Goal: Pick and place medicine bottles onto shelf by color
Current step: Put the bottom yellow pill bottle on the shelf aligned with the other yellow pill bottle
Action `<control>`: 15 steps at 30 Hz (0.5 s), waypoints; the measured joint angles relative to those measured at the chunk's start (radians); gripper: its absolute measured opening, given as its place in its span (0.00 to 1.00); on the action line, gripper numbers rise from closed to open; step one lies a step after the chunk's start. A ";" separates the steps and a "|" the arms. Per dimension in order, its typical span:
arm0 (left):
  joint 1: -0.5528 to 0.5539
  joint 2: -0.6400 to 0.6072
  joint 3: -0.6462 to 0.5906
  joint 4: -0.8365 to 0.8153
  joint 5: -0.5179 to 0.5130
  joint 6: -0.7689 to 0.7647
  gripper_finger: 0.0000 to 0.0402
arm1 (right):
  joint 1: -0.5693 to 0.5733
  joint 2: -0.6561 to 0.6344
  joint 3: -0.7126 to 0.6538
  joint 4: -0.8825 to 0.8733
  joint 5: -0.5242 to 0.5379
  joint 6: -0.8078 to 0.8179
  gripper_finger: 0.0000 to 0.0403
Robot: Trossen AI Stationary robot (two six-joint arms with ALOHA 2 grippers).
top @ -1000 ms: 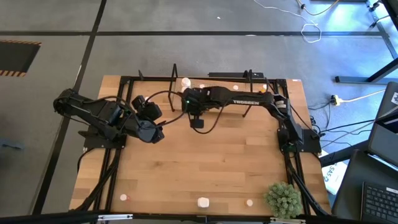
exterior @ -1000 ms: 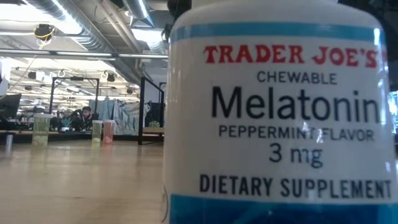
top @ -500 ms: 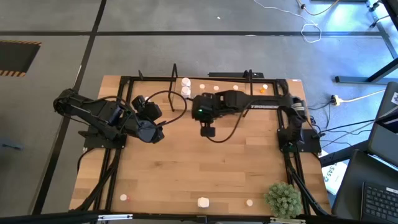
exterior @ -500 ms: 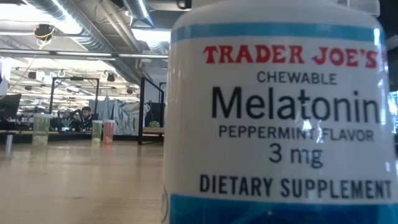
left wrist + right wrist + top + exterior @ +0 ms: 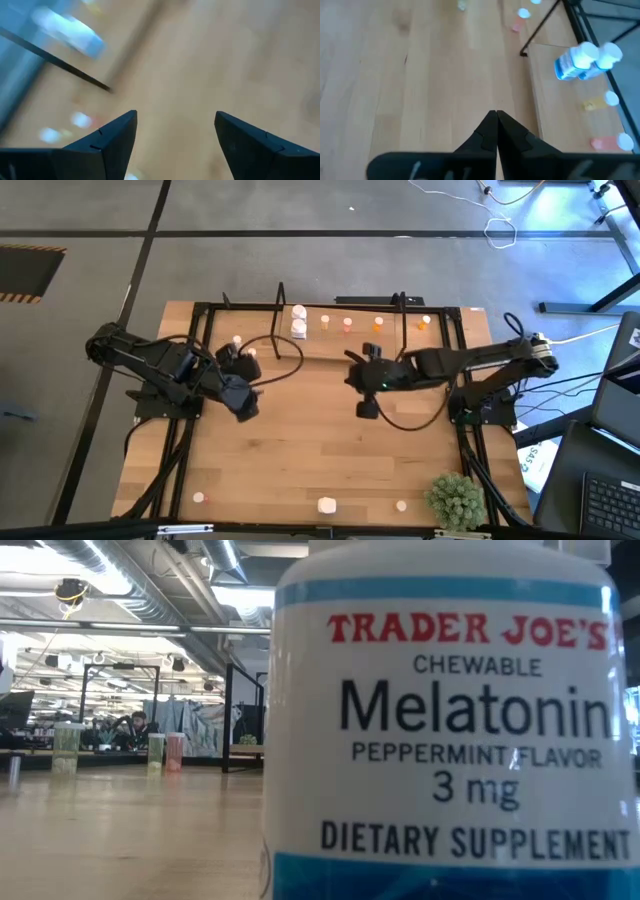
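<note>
The shelf (image 5: pixel 350 345), with black end frames and a pale base, stands at the table's far side. On its base stand two white medicine bottles (image 5: pixel 298 321) and small pink (image 5: pixel 336 322) and orange (image 5: pixel 378 323) ones; the right wrist view shows the white pair (image 5: pixel 580 62) too. My right gripper (image 5: pixel 365 410) hovers shut and empty over the table's middle, in front of the shelf. My left gripper (image 5: pixel 243 408) stands open and empty at the left, over bare wood (image 5: pixel 175 75). One white bottle (image 5: pixel 440 730) stands on its base at the near edge and fills the low view.
Small loose bottles stand near the front edge, pink (image 5: pixel 198 497), white (image 5: pixel 326 504) and cream (image 5: pixel 401 505). Two more (image 5: pixel 244 346) stand by my left arm. A green plant (image 5: pixel 455 498) sits at the near right corner. A black frame (image 5: pixel 200 310) borders the tabletop.
My right gripper, shut the whole time, has drawn back from the shelf's left part toward the table's right and near side, rising a little. My left wrist has turned in place, uncovering two small bottles beside it.
</note>
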 joint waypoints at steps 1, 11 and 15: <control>-0.007 0.000 0.000 -0.011 0.044 -0.026 0.65 | 0.010 -0.011 -0.026 0.023 0.001 -0.018 0.01; -0.106 0.000 0.000 -0.305 0.179 -0.501 0.65 | 0.036 -0.031 -0.114 0.121 -0.134 -0.110 0.01; -0.163 -0.002 -0.007 -0.331 0.178 -0.596 0.65 | 0.036 -0.060 -0.115 0.110 -0.184 -0.130 0.01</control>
